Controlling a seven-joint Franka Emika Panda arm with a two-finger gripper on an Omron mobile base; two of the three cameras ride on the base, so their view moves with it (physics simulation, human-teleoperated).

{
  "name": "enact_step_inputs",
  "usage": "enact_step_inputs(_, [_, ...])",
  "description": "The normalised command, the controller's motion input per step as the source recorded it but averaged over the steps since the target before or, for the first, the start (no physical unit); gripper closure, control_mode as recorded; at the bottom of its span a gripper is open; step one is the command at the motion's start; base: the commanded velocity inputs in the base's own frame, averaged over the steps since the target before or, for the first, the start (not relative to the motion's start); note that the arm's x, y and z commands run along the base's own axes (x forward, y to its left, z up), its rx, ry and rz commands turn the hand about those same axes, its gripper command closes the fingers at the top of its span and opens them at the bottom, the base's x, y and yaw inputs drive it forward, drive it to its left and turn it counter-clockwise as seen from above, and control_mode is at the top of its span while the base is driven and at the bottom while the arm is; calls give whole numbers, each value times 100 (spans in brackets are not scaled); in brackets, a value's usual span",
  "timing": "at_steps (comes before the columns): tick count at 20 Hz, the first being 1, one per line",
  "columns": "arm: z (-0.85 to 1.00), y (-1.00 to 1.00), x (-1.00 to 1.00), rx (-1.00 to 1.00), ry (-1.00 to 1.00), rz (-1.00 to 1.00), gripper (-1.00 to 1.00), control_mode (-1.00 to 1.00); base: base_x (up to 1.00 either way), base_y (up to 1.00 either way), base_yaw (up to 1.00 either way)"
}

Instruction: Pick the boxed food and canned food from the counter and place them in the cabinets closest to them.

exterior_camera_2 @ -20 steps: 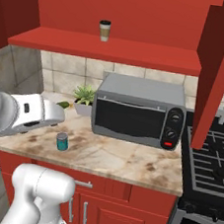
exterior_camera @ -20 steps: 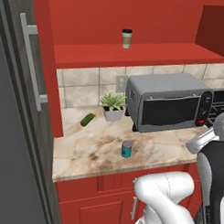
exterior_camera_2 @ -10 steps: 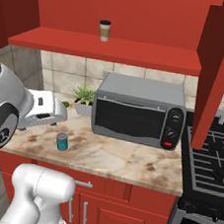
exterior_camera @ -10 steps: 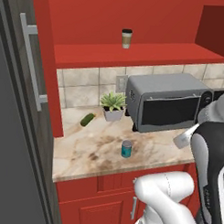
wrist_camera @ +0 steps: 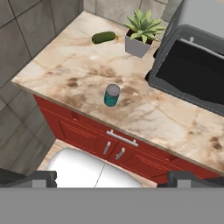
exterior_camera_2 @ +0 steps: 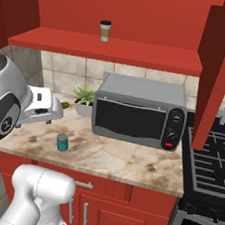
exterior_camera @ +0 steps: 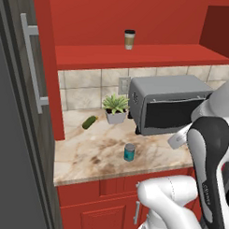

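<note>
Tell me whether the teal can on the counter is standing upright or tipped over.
Upright. The can stands on its base on the counter, its round silvery top facing up, near the front edge.

In the left base view the arm's dark forearm covers the right end of the toaster oven (exterior_camera: 165,106) and the counter (exterior_camera: 91,153) beyond it, so nothing on that stretch of stone can be made out. In the right base view the arm's big grey joint hides the left end of the counter, and only a sliver of the green vegetable (exterior_camera_2: 65,105) peeps out beside the potted plant (exterior_camera_2: 84,99). In the hand view the top and right edges cut off the toaster oven, and the label on the canned food (wrist_camera: 112,95) is too small to read.
</note>
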Motion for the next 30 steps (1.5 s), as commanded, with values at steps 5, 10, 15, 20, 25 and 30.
enact_step_inputs(5, [-5,17,0,1,0,0,-100,-100,0,0,0])
enact_step_inputs(10, [-20,17,0,2,0,0,-100,-100,0,0,0])
enact_step_inputs(15, [-27,21,10,2,0,0,-100,-100,0,0,0])
enact_step_inputs(20, [-26,22,22,2,3,0,-100,-100,0,0,0])
enact_step_inputs(25, [-23,16,33,0,4,0,-100,-100,0,0,0])
enact_step_inputs(30, [-23,6,46,0,4,0,-100,-100,0,0,0])
